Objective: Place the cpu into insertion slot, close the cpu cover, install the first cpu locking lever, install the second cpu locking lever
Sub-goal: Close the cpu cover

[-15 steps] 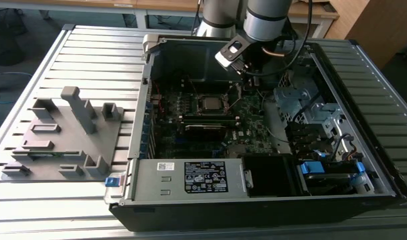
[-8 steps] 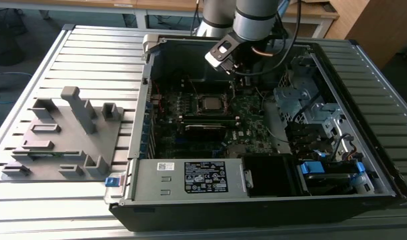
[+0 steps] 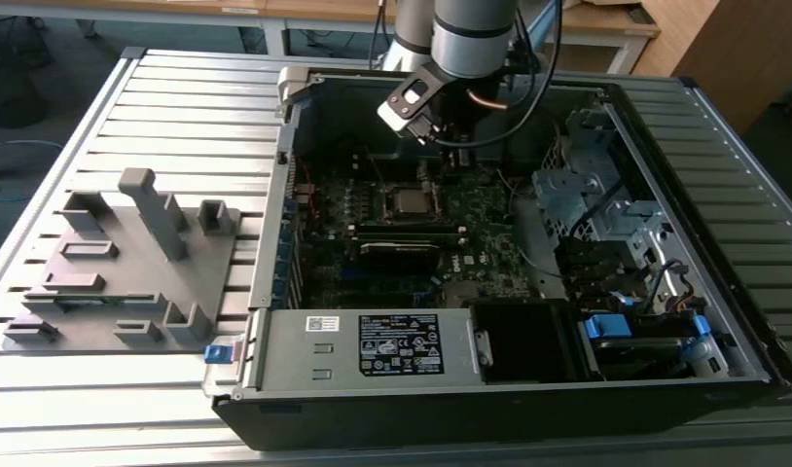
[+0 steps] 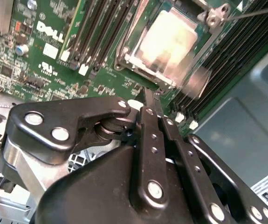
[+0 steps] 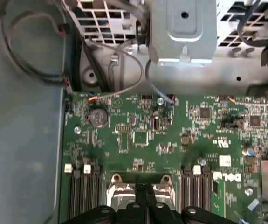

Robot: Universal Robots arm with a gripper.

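The cpu [image 4: 164,41], a flat square chip with a dull silver top, lies in the insertion slot [image 3: 412,202] on the green motherboard. The cpu cover [image 4: 127,58], a thin metal frame, lies around the chip's edges. From the socket's corner a thin metal lever rod [image 4: 259,11] runs outward. My gripper [image 4: 148,100] hangs above the board just beside the socket, fingers pressed together with nothing between them. In the first wrist view the gripper [image 5: 145,190] stands over the socket's frame [image 5: 117,186]. In the exterior view the gripper [image 3: 458,156] hovers behind the socket.
Black memory slots [image 4: 101,28] flank the socket on both sides. A grey drive cage [image 3: 591,195] and cables fill the case at the exterior view's right. The power supply [image 3: 370,345] sits at the front. A grey fixture plate [image 3: 124,263] lies outside the case on the slatted table.
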